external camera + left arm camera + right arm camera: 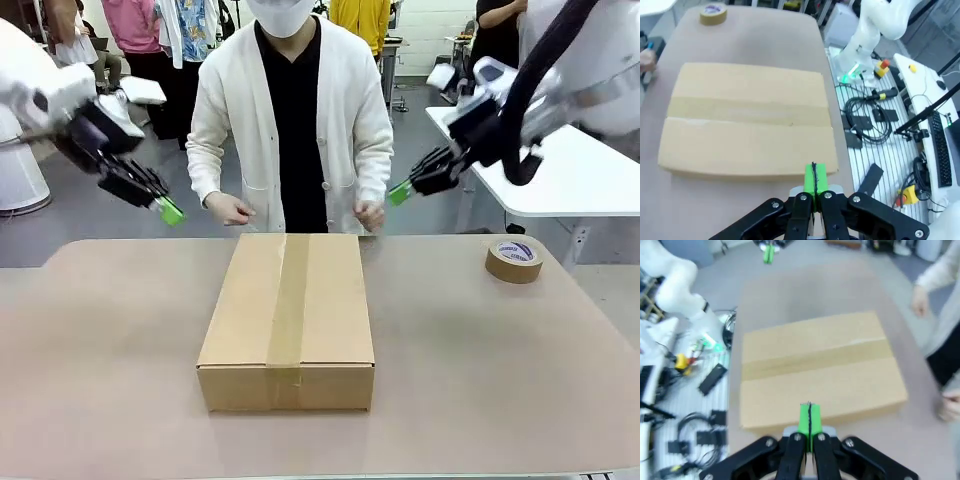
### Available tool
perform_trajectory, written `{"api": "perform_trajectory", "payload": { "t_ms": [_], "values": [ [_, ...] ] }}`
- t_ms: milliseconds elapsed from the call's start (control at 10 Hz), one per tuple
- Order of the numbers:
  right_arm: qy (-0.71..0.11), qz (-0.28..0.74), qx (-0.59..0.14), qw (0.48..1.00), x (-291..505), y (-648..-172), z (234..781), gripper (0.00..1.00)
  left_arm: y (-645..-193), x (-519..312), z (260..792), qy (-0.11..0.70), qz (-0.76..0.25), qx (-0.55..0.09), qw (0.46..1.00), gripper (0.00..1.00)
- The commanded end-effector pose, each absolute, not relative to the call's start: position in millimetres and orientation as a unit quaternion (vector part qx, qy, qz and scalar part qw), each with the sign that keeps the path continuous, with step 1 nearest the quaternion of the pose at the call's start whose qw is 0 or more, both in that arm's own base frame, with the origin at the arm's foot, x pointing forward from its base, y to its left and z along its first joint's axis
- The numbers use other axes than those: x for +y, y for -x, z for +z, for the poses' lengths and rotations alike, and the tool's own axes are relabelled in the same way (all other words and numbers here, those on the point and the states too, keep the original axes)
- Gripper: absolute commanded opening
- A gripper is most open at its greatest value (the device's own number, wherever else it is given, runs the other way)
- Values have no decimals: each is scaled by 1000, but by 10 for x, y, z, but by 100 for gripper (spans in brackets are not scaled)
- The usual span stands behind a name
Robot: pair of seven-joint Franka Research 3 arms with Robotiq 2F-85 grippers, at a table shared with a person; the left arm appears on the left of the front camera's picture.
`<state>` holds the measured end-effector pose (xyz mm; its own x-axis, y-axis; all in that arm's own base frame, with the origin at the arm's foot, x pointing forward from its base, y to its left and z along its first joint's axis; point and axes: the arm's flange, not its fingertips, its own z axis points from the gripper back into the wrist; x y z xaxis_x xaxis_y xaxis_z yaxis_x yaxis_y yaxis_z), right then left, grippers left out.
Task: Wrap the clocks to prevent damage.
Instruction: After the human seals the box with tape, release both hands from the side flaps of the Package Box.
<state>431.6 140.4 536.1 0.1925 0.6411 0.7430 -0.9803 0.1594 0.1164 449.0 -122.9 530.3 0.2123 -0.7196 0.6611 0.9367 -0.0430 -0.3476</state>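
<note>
Closest to me, a brown cardboard box (288,325) taped shut sits mid-worktop (110,350). Both claws hang above it, left claw (170,211) and right claw (399,193), green pads pressed together, holding nothing. Brown tape roll (514,260) sits far right.

A taped cardboard box (288,325) is sitting mid-table (100,400). A tape roll (514,260) is lying near the far right edge. A person (290,120) is standing behind the far edge.

A closed cardboard box (288,320), taped along its top seam, lies flat mid-table.
</note>
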Motion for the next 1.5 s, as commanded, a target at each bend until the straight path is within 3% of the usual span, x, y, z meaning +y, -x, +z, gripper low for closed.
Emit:
{"api": "perform_trajectory", "payload": {
  "t_ms": [0,300,400,1400],
  "values": [
    [-261,563,-235,748,1506,-4056,5836,1,-4314,-1310,5739,324,-627,-106,701,0],
    [-192,558,-240,771,1629,-3734,6230,1,-4003,-1230,6186,274,-609,-157,728,0],
    [-183,576,-249,757,1639,-3775,6147,1,-4192,-1267,6095,302,-622,-129,711,0],
    [-207,559,-254,762,1564,-3738,6274,1,-4192,-1267,6095,302,-622,-129,711,0]
  ]
}}
